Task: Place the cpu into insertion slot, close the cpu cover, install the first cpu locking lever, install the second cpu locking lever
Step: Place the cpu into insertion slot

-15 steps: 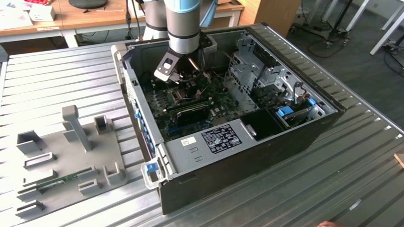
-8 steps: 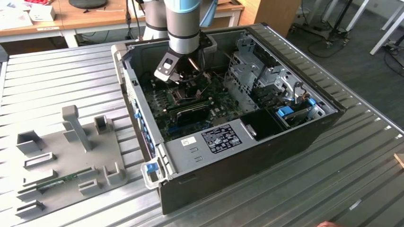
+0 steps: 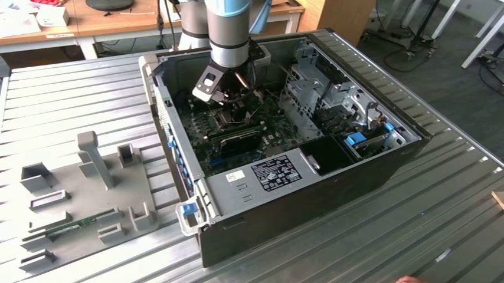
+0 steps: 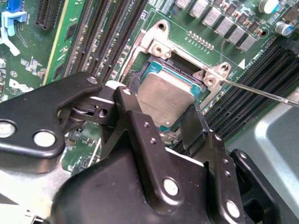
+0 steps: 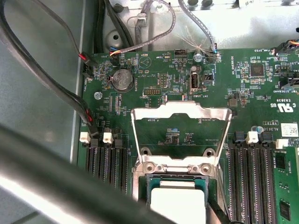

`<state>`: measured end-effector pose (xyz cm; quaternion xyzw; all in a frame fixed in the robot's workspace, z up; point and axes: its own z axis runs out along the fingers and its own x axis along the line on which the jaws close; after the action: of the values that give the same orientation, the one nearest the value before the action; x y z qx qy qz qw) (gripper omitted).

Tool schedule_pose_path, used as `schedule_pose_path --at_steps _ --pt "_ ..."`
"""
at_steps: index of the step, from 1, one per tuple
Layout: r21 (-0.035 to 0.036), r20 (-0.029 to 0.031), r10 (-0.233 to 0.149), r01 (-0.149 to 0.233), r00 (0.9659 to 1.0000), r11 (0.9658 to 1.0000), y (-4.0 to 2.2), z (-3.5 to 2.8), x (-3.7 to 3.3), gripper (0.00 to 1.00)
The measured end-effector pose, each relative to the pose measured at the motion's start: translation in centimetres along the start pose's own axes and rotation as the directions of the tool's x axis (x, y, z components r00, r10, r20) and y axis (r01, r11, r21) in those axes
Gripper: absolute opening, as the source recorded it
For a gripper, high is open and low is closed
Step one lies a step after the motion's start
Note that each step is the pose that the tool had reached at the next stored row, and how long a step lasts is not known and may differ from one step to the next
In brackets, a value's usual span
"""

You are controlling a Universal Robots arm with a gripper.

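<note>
Grey square cpu [image 4: 166,100] at insertion slot [image 4: 161,69], silvery cpu cover [image 5: 181,111] swung up open

Arm [image 3: 229,35]: round silver-grey tube with a light blue band at the joint, darker grey ring beneath.
Wrist module [image 3: 206,84]: boxy housing, pale grey face, black edges.
Pincer [image 4: 159,100]: matte black, built of angular plates and hinged links.
Pincer screws [image 4: 170,186]: shiny silver round heads, small dark holes alongside.

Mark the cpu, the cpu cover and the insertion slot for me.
cpu [image 4: 166,95]: second wrist view, centre of its grey metal top.
cpu cover [image 5: 181,111]: first wrist view, frame bar opposite the hinge.
insertion slot [image 4: 158,47]: second wrist view, silvery rim corner beside a screw.
</note>
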<state>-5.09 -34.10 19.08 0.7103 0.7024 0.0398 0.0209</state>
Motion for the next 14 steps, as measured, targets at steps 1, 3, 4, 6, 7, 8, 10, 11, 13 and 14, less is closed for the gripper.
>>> schedule_pose_path --at_steps 1,3,4,6,7,8,10,11,13,14 --pt "0.0001 0.0001 0.0 0.0 1.0 1.0 0.0 -0.02 0.0 0.61" --pt "0.0 0.0 0.0 0.0 1.0 1.0 0.01 -0.15 0.0 0.61" --pt "0.0 0.0 0.0 0.0 1.0 1.0 0.02 -0.27 0.01 0.61" --pt "0.0001 0.0001 0.0 0.0 1.0 1.0 0.05 -0.57 0.01 0.61" --pt "0.0 0.0001 0.0 0.0 1.0 1.0 0.06 -0.73 0.02 0.61" --pt "0.0 0.0 0.0 0.0 1.0 1.0 0.08 -0.9 0.02 0.61" --pt "0.0 0.0 0.0 0.0 1.0 1.0 0.1 -1.24 0.03 0.61" --pt "0.0001 0.0 0.0 0.0 1.0 1.0 0.12 -1.41 0.04 0.61" --pt "0.0001 0.0001 0.0 0.0 1.0 1.0 0.15 -1.79 0.05 0.61" --pt "0.0001 0.0001 0.0 0.0 1.0 1.0 0.17 -1.98 0.05 0.61"
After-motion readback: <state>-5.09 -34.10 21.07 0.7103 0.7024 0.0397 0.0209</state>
